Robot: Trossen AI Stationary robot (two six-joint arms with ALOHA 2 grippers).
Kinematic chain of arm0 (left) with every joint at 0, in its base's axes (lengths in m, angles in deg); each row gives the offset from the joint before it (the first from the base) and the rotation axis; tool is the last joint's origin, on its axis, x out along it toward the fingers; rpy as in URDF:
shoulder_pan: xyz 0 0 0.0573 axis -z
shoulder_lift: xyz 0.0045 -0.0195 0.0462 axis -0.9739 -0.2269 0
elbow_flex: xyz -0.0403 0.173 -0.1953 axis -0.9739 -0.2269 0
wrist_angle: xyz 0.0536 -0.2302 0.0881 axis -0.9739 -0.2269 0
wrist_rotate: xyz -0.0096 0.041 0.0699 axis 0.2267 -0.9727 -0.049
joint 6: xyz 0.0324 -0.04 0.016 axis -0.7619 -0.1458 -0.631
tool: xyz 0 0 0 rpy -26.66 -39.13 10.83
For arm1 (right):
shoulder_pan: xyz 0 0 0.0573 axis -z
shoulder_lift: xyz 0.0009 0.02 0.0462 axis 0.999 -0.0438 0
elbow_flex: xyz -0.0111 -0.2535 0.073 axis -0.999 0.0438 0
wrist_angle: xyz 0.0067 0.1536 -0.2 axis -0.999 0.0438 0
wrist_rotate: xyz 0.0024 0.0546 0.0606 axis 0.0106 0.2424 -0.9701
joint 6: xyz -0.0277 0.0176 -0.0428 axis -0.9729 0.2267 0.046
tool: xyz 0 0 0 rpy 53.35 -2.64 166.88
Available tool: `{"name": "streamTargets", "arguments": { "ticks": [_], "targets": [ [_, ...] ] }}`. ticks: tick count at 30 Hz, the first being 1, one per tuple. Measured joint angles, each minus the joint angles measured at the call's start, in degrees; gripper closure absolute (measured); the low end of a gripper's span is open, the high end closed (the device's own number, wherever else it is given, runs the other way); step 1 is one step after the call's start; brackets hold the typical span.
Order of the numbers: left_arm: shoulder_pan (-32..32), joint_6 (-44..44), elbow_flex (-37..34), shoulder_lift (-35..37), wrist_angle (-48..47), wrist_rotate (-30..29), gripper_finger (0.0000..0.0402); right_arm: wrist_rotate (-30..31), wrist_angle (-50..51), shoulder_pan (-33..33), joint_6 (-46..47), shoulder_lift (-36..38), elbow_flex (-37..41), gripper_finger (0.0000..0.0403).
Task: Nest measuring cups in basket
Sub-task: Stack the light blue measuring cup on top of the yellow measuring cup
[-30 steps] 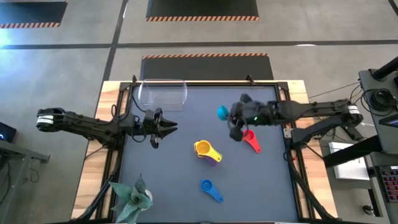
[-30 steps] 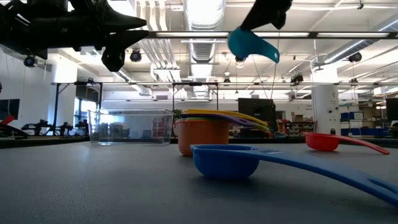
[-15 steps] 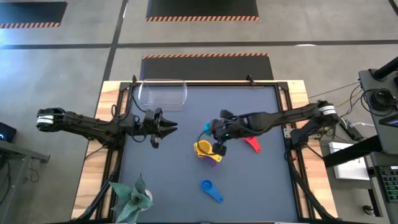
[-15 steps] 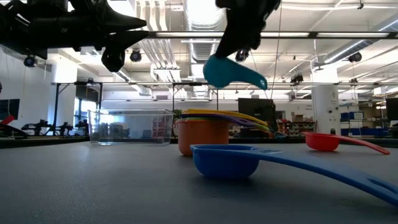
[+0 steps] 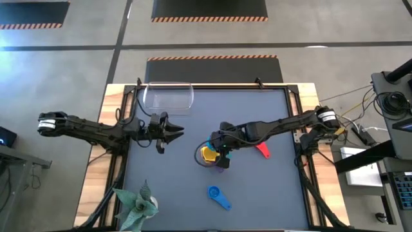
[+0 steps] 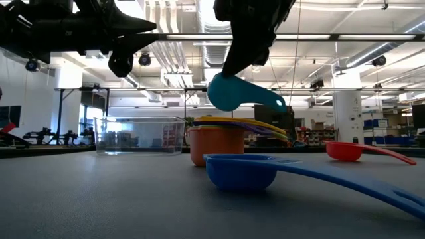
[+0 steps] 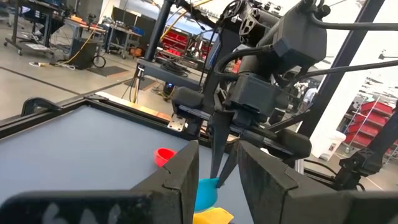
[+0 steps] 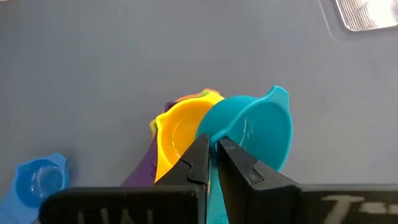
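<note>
A teal cup (image 6: 229, 93) hangs in the air just above a stack (image 6: 216, 143) of nested cups, yellow (image 8: 180, 134) on top over purple and orange. The right gripper (image 8: 211, 152) is clamped tight on the teal cup's handle, bowl pointing away from the arm. The stack sits on the dark surface (image 5: 174, 180) near its middle. A red cup (image 5: 262, 150) lies to the stack's right, and a blue cup (image 5: 217, 196) lies nearer the front edge, apart from the stack. The clear basket (image 5: 168, 96) stands at the far left corner, well away from the stack. The left gripper (image 5: 174, 132) hovers left of the stack, fingers parted, holding nothing. A green plant (image 5: 136, 205) sits at the front left corner.
</note>
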Motion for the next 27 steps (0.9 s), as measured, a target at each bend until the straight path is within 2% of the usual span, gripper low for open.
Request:
{"name": "streamTargets", "arguments": {
  "ticks": [27],
  "targets": [
    [0.0,0.0,0.0,0.0,-0.5,0.0,0.0308,-1.1,-3.4,-3.3,-0.3,0.0,1.0,0.0390]
  ]
}}
